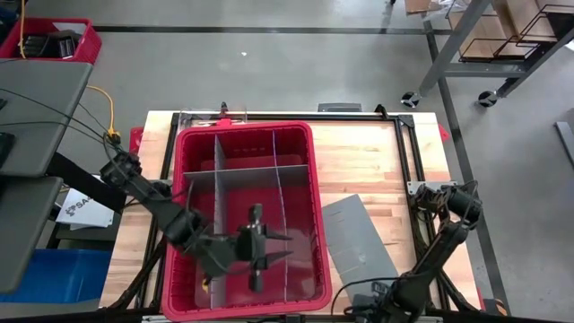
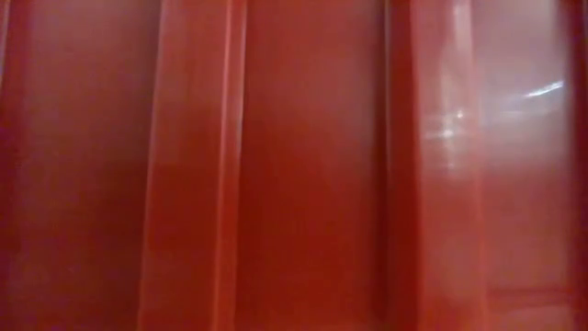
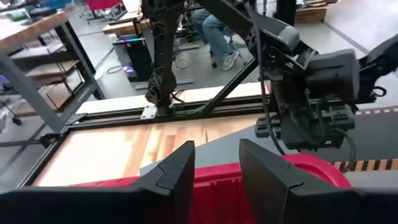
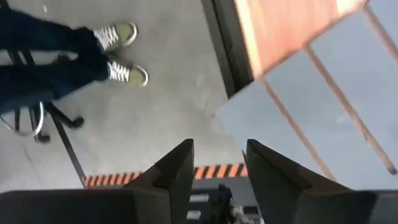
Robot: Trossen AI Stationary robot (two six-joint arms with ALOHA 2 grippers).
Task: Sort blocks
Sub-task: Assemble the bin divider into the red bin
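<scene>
No blocks show in any view. My left gripper (image 1: pixel 282 247) hangs open over the near part of the red bin (image 1: pixel 312 161), its fingers pointing toward the table's right edge with nothing between them (image 3: pixel 215 155). The bin is split into compartments by grey dividers (image 1: pixel 274 179). My right gripper (image 4: pixel 219 152) is open and empty at the table's near right edge, pointing steeply down past the corner of a flat grey slotted sheet (image 4: pixel 311 118). The right arm (image 1: pixel 421 269) folds down along the right side.
The grey slotted sheet (image 1: pixel 359 238) lies flat on the wooden table (image 1: pixel 368 161), right of the bin. A black frame (image 1: pixel 408 152) runs along the table's edges. The bin's red wall (image 2: pixel 294 165) fills the low view. A person's feet (image 4: pixel 121 53) stand on the floor beyond the near edge.
</scene>
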